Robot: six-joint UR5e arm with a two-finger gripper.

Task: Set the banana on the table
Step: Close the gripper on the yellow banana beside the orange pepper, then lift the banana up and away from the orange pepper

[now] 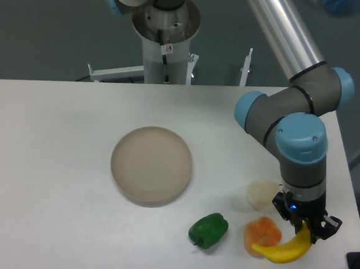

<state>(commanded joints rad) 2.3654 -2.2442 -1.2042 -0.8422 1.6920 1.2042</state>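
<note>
The bright-yellow banana [285,250] hangs above the front right of the white table [53,162], its left end in the air above the round orange fruit [261,232]. My gripper [306,232] points down over the banana's right end, with its fingers on either side of the upper tip. The fingers still grip the banana. The banana is held well above the tabletop.
A round beige plate [151,164] sits in the middle of the table. A green pepper [208,230] lies left of the orange fruit. A pale round object [261,193] sits behind the orange fruit, beside my wrist. The table's right edge is close to the gripper.
</note>
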